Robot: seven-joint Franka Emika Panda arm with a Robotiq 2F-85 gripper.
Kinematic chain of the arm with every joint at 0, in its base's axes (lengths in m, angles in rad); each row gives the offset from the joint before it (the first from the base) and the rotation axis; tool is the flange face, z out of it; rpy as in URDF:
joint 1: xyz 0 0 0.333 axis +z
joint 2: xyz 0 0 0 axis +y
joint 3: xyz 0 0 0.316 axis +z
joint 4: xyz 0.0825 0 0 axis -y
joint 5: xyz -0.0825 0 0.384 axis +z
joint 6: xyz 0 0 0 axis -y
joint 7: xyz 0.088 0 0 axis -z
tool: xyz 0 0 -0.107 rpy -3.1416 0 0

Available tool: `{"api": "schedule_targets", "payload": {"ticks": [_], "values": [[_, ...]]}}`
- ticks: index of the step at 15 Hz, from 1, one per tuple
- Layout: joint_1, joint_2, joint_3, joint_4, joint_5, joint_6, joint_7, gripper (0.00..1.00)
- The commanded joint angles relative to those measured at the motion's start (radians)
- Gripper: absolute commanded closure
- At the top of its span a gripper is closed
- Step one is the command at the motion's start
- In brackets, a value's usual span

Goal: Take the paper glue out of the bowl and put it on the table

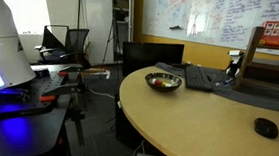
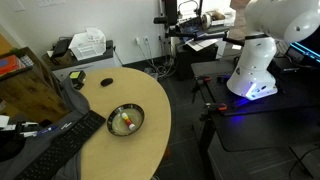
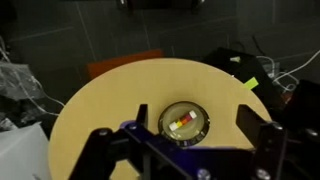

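Observation:
The shiny metal bowl [image 1: 163, 82] stands on the tan wooden table [image 1: 205, 138] near its rounded edge; it shows in both exterior views [image 2: 126, 119]. The paper glue [image 3: 183, 122], a small white stick with a red part, lies inside the bowl [image 3: 186, 108] and shows faintly in an exterior view [image 2: 127, 124]. In the wrist view my gripper [image 3: 184, 138] is open and empty, high above the table [image 3: 100, 110], with the bowl between its two dark fingers. The gripper itself is out of view in one exterior view and shows near the top of the other.
A black computer mouse [image 1: 266, 127] lies on the table [image 2: 78, 78]. A black keyboard [image 1: 205, 78] lies behind the bowl [image 2: 60, 145]. The white robot base [image 2: 250, 60] stands on a dark desk with blue glow beside the table.

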State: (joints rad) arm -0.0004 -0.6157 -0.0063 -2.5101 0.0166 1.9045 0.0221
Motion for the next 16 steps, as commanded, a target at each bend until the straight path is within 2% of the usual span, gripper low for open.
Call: {"api": "schedule_targets", "payload": {"ticks": [1,9,13,16], "values": [[-0.003,0.000,0.002,0.002,0.001,-0.003,-0.002,0.00],[-0.003,0.000,0.002,0.002,0.001,-0.003,-0.002,0.00],[-0.027,0.126,0.070,0.054,0.020,0.062,0.221,0.00],[-0.026,0.285,0.134,0.123,0.046,0.146,0.434,0.00]]}}
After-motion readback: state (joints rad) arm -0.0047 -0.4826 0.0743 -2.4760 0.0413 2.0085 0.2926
